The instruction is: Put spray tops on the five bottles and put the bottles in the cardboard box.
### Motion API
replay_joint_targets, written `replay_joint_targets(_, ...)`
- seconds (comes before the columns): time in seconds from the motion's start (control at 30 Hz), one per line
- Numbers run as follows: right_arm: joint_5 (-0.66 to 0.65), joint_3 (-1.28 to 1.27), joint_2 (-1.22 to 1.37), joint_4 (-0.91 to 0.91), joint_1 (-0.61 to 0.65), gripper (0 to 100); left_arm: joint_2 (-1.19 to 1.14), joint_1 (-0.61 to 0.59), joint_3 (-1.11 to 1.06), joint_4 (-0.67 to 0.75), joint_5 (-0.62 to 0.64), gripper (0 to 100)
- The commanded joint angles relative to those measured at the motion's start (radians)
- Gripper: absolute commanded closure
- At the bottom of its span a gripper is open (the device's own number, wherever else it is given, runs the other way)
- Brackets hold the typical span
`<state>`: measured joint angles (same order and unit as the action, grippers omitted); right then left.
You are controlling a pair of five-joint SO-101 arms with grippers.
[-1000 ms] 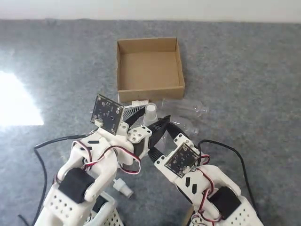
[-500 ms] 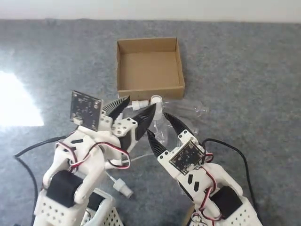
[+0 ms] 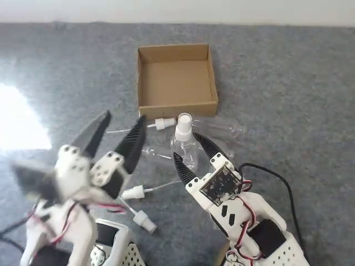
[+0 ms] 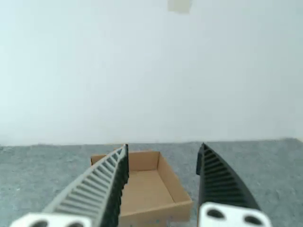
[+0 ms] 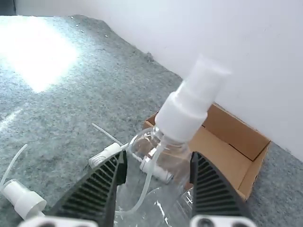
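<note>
right jaws pinch a topped bottle (image 3: 183, 133) upright, near the box (image 3: 177, 108). left jaws spread, empty, raised off the bench (image 3: 288, 83). box holds nothing yet. loose tops (image 3: 136, 192) and clear bottles (image 3: 222, 128) lie nearby, count unclear. i judge one capped, none boxed.

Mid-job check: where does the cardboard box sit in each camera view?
High view: cardboard box beyond both arms, toward the wall.
Left wrist view: box framed between the left gripper's open jaws.
Right wrist view: box behind the bottle that stands between the right gripper's jaws.
Shared landmark: the white wall beyond the box.
</note>
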<state>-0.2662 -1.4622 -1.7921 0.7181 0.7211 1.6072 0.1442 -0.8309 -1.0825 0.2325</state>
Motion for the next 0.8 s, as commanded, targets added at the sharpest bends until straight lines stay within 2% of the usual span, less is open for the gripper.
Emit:
replay_joint_targets(0.0,-0.008,0.057,-0.024,-0.028,-0.012,90.1,0.041,-0.087,0.048,0.005,-0.003,79)
replay_joint_targets(0.4,-0.008,0.057,-0.024,-0.028,-0.012,90.1,0.048,-0.411,-0.153,0.003,0.005,79)
replay_joint_targets(0.77,-0.009,0.057,-0.024,-0.028,-0.012,90.1,0.048,-0.434,-0.437,0.005,0.005,79)
